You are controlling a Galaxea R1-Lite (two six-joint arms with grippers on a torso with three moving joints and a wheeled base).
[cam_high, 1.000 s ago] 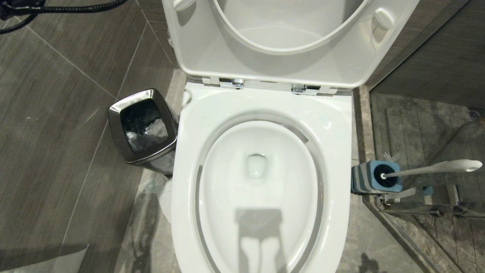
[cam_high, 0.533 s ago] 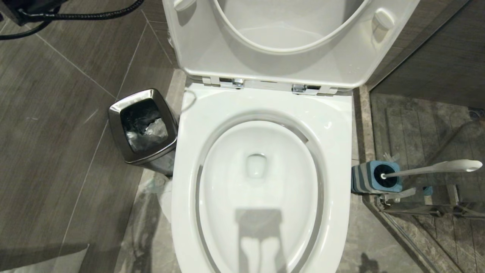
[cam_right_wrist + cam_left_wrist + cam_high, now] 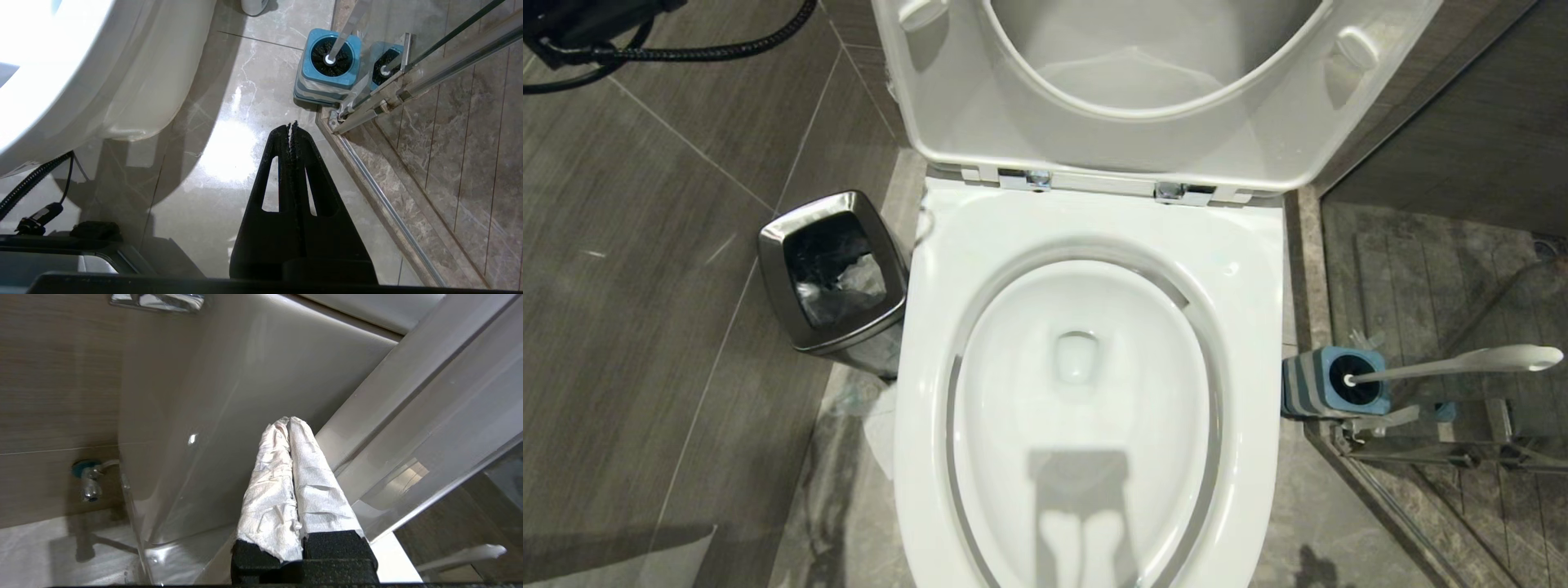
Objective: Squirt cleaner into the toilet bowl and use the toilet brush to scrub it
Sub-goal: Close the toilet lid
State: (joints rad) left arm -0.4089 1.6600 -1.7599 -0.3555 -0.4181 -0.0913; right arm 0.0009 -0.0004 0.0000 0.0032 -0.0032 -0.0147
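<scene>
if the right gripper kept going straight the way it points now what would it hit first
Probably the floor: the shut right gripper aims forward and slightly down at bare tile just short of the brush holder. Depth is unclear, so it might reach the holder instead.

Left gripper [image 3: 289, 420]: my fingers [image 3: 269, 490], wrapped in crumpled white tissue, are pressed together with nothing between them, tips close to the toilet tank, behind the raised lid. My left arm [image 3: 580, 28] shows only as a dark part with cable, up beside the raised lid.

Right gripper [image 3: 291, 125]: bare black fingers closed tip to tip, empty, hanging low beside the toilet bowl, pointing forward and slightly down.
</scene>
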